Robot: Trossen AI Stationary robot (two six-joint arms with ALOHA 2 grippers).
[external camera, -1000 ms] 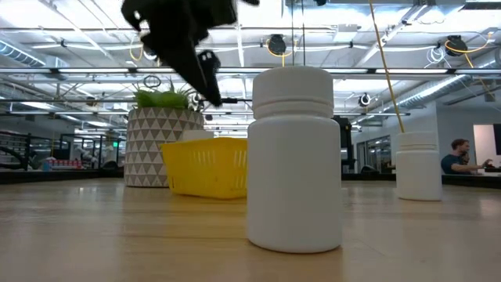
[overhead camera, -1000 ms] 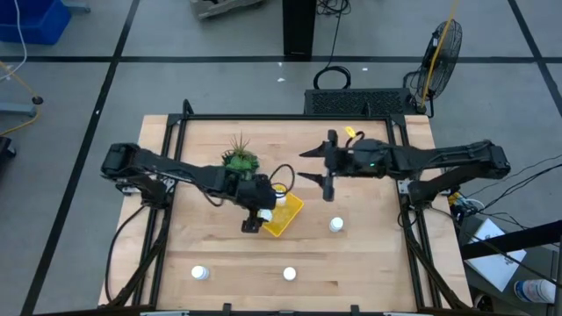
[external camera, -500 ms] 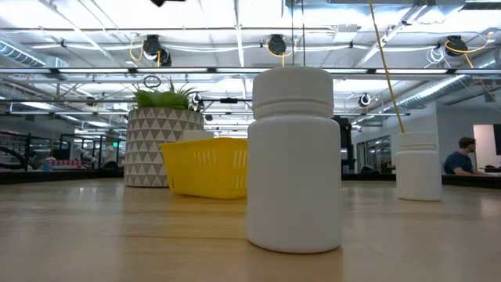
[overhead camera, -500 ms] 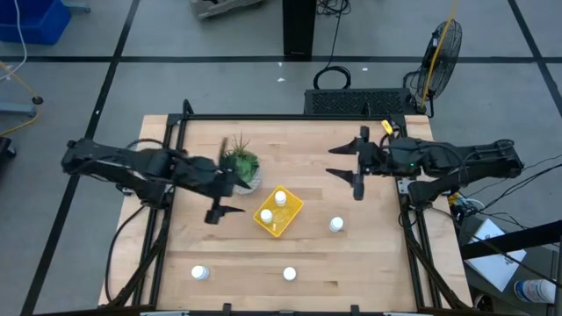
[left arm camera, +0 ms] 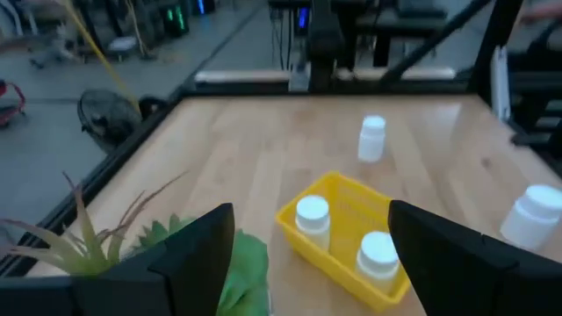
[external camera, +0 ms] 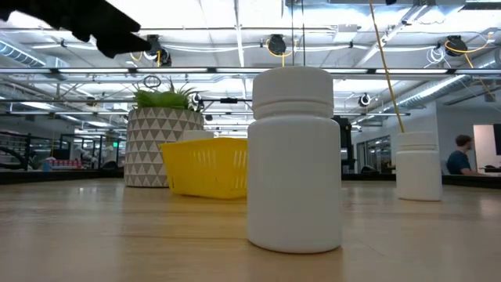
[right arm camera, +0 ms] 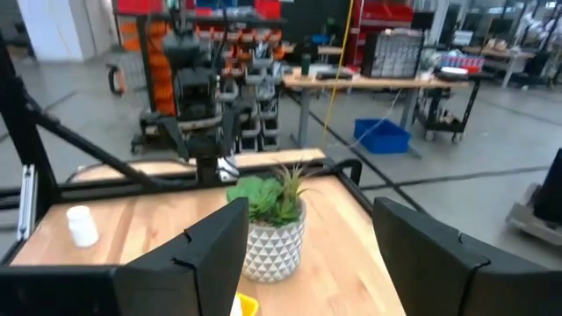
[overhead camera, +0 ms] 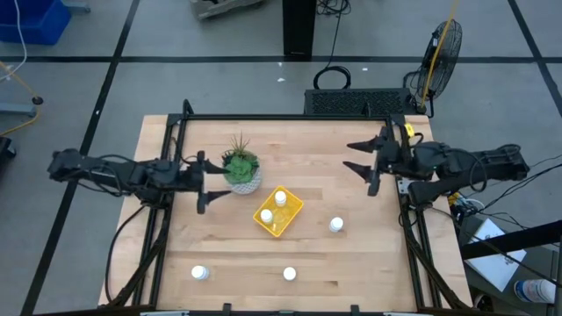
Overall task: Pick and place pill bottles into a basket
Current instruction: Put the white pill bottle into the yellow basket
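No text, label, brand, number or sign can be read in any view.

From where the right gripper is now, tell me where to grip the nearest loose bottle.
Take the bottle around its round body just under the cap, coming straight down with the right gripper, whose fingers are open. It stands upright on bare table, clear of the basket, so probably any side works.

From the low view, a near bottle hides part of your basket, and the bottles inside barely show. The right wrist view cuts off the basket at its edge.
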